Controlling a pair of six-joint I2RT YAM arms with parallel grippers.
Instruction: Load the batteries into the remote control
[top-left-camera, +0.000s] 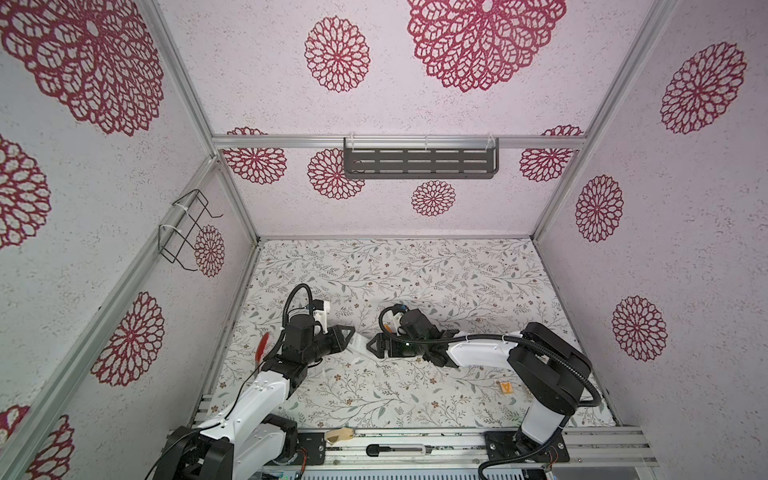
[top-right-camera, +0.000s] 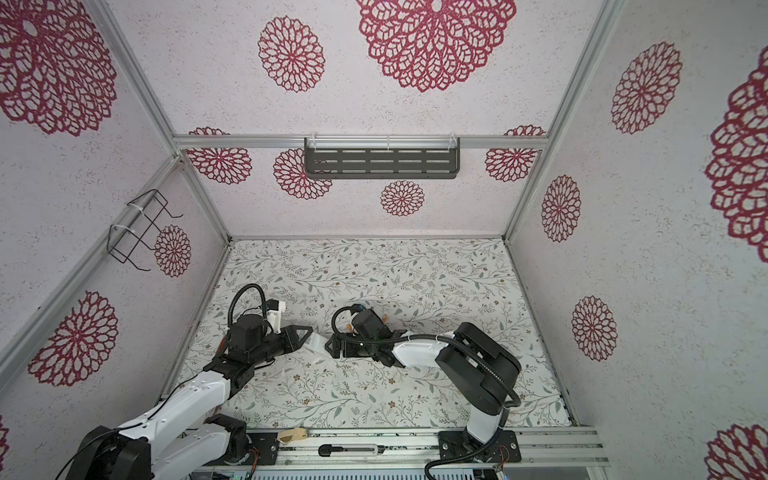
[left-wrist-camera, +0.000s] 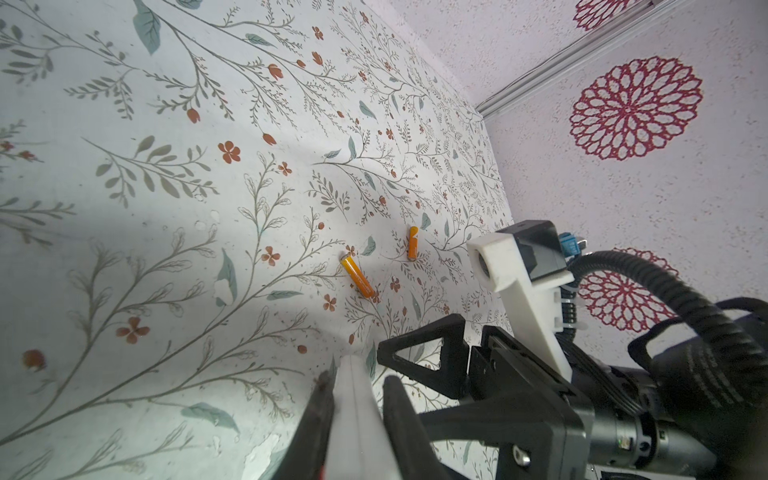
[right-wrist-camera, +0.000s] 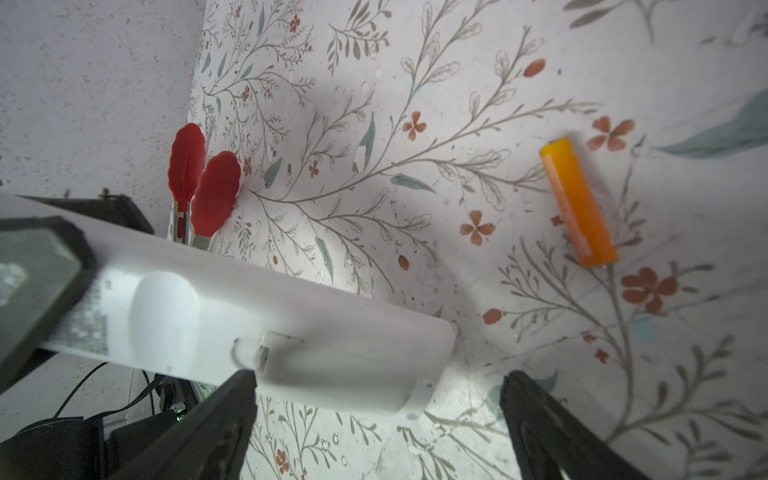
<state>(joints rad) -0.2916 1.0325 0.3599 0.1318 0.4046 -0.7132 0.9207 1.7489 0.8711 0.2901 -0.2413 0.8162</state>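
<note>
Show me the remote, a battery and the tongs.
remote (right-wrist-camera: 332, 324): right wrist view, on its plain white back.
battery (right-wrist-camera: 578, 208): right wrist view, middle of the orange sleeve.
tongs (right-wrist-camera: 216, 191): right wrist view, on one red tip.

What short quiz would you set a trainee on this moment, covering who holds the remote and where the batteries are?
1. True or false: the left gripper is shut on the remote control.
2. In the left wrist view, how many batteries lie loose on the table?
3. The right gripper is: A) shut on a battery; B) open at the remote control's free end; C) shut and holding nothing.

Key: 1 true; 2 two; 3 B.
</note>
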